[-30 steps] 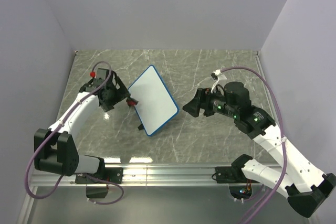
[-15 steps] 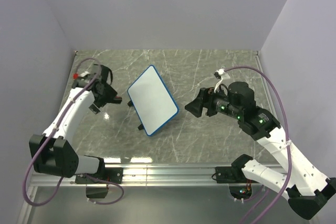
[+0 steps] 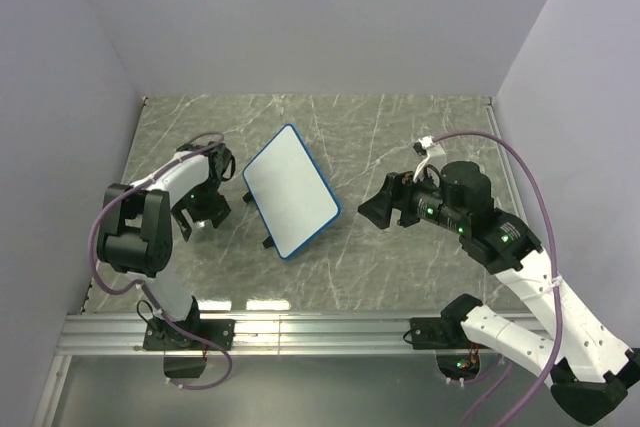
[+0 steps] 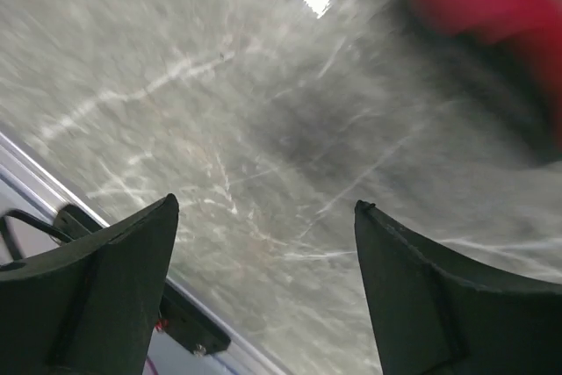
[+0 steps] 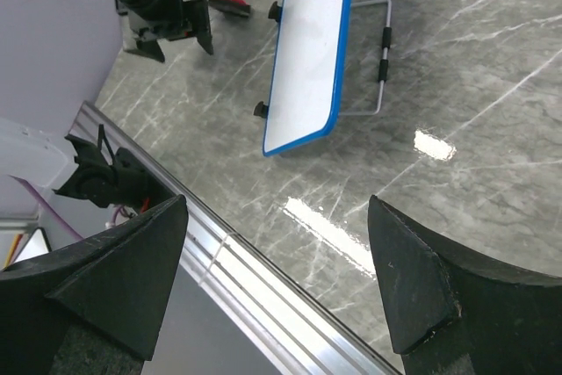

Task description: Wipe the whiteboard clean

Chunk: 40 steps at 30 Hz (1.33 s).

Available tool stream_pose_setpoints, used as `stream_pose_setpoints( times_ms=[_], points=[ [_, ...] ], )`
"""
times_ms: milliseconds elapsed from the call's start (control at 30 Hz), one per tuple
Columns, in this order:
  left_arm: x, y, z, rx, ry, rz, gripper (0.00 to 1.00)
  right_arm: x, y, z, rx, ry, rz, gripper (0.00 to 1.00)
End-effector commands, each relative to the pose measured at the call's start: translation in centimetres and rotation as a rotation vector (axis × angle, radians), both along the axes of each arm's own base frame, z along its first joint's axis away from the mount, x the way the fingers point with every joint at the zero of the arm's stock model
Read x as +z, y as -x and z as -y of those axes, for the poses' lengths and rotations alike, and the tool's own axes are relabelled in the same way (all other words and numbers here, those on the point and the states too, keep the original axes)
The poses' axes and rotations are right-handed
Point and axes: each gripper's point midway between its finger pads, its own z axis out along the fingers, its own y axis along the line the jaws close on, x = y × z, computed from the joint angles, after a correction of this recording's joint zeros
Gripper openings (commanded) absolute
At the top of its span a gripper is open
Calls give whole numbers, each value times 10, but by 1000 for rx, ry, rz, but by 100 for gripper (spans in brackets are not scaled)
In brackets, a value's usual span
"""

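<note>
Both wide and empty, my left end effector (image 3: 200,215) and right end effector (image 3: 370,209) flank the whiteboard (image 3: 290,192) propped mid-worktop (image 3: 400,127); I judge it light, stiff, slick and tippy, best steadied by its blue rim (image 5: 303,140).

Red eraser (image 5: 230,3) lies on grey marbled table (image 3: 400,257).

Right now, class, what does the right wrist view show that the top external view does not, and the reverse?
Right wrist only: the wire stand behind the whiteboard. Top external only: the right arm's own links and the back wall. Both: the blank whiteboard, the open left gripper beside it, and the marble table.
</note>
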Motion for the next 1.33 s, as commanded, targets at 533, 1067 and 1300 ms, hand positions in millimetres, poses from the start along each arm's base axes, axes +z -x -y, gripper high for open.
stream_pose_setpoints(
  times_ms=[533,1067,1300],
  points=[
    [96,-71,37,-85,174,480,88,21,-6,5,-33,-21,63,90],
    [290,-60,18,-284,97,1241,99,50,-4,-19,33,-146,14,100],
    [296,-59,7,-296,20,1247,99,54,-3,-20,38,-159,28,100]
  ],
)
